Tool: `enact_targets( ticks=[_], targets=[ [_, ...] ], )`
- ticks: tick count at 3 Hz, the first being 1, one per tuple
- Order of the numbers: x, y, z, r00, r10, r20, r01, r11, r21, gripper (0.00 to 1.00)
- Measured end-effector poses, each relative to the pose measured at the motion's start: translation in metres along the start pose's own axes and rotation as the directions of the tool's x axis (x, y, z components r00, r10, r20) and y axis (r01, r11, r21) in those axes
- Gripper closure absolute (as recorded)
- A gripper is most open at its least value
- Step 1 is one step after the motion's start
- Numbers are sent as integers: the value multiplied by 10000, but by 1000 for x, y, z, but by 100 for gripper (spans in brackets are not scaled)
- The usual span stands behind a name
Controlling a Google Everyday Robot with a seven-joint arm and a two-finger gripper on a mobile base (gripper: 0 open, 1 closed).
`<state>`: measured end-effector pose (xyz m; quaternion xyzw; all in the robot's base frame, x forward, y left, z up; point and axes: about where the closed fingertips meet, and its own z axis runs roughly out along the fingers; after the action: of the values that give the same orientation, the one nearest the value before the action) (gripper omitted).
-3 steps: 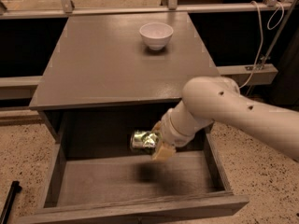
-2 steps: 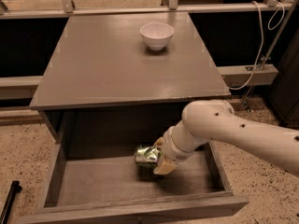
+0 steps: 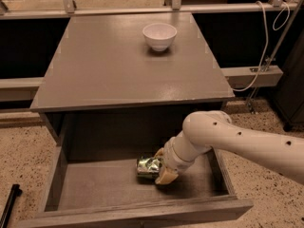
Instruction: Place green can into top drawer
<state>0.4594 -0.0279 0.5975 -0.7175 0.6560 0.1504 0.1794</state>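
Pincer (image 3: 160, 166) low inside top drawer (image 3: 95, 189), letting go of green can (image 3: 148, 166). Can lies sideways, just off drawer floor, right of centre; release under way. Arm (image 3: 247, 144) enters from 3 o'clock. Farther back, counter (image 3: 118, 70) carries white bowl (image 3: 159, 35) at 12 o'clock, well apart.

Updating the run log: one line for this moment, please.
gripper: opening around can | where: low in open drawer | can: sideways, being released | bowl: on cabinet top
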Motion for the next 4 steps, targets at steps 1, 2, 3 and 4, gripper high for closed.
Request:
enact_targets(
  ticks=[1, 2, 3, 4],
  targets=[
    [0, 0, 0, 10000, 0, 0, 0, 10000, 0, 34],
    [0, 0, 0, 10000, 0, 0, 0, 10000, 0, 11],
    [-1, 1, -1, 10000, -48, -18, 48, 10000, -8, 0],
    [-15, 8, -19, 9985, -416, -348, 420, 9991, 114, 0]
  ],
)
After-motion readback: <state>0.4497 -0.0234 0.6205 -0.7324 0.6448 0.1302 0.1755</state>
